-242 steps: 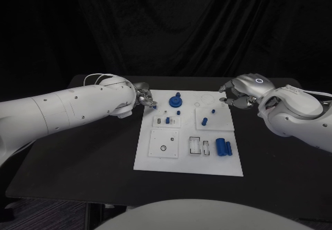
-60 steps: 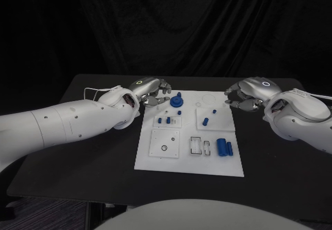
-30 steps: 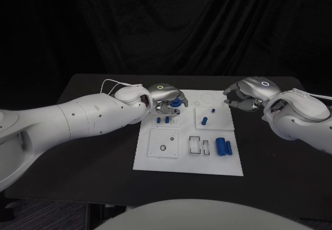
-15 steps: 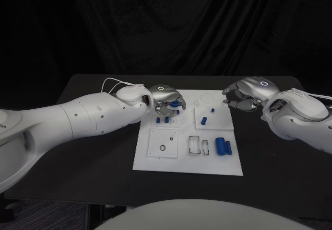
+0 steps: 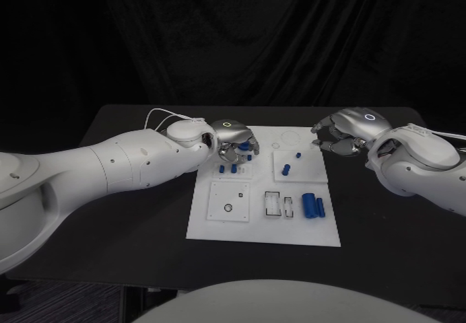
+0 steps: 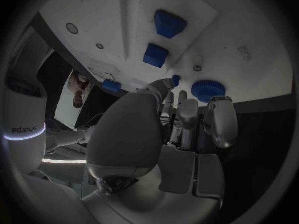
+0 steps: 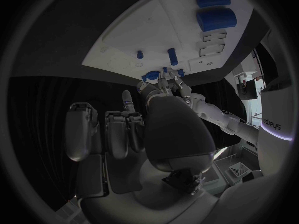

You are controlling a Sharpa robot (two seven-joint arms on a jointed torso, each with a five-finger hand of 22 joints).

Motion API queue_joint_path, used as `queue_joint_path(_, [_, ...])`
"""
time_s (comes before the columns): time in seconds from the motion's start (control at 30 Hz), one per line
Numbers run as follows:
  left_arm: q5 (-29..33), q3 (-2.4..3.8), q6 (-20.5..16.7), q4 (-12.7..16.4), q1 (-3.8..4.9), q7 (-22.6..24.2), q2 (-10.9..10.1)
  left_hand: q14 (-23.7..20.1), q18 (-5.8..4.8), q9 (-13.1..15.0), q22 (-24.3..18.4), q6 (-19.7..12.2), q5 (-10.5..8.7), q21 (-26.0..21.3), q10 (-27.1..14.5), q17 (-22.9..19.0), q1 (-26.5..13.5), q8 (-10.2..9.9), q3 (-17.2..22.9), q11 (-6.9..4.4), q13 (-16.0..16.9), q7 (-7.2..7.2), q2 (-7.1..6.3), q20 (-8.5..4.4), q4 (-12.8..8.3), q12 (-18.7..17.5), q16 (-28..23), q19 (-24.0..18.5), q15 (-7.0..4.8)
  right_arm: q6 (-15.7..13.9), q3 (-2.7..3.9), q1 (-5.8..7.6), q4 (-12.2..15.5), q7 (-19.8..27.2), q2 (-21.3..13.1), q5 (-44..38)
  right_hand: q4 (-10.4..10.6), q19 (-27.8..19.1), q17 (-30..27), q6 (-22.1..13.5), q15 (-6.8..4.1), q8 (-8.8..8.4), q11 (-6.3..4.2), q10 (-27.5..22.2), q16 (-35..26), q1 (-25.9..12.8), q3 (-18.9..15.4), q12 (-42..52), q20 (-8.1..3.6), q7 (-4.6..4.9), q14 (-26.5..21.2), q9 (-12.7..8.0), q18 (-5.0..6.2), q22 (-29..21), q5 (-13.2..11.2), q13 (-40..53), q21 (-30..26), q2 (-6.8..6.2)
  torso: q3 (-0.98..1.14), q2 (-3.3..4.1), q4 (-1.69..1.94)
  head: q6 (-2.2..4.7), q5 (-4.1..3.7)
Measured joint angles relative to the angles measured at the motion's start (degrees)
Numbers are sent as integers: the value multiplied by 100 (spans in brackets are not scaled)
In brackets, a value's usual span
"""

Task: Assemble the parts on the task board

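The left hand (image 5: 236,139) hovers over the far-left part of the white rectangular task board (image 5: 265,230), fingers loosely curled above the round blue knobbed gear (image 6: 207,90); whether it has hold of the gear I cannot tell. The right hand (image 5: 340,134) hangs off the board's far-right edge, fingers curled in, holding nothing. Open black bench (image 5: 136,222) lies on both sides.

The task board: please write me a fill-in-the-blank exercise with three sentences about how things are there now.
1. The left hand is over the round blue gear at the ____ end of the task board.
2. The right hand is beside the board, holding ____.
3. The two blue cylinders lie ____ each other.

Missing words: far; nothing; beside
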Motion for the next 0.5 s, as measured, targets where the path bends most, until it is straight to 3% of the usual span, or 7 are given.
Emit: queue_joint_path(0.5, [-10,-1,24,-206,-110,-11,130,33,0,-5,0,174,0,0,157,9,-25,51,23,-80,197,45,25,0,-55,201,43,-1,-33,-1,0,0,-4,5,17,35,-17,0,0,0,0,0,0,0,-25,0,17,0,0,0,0,-8,0,-1,39,0,-32,0,0,0,1,0,-27])
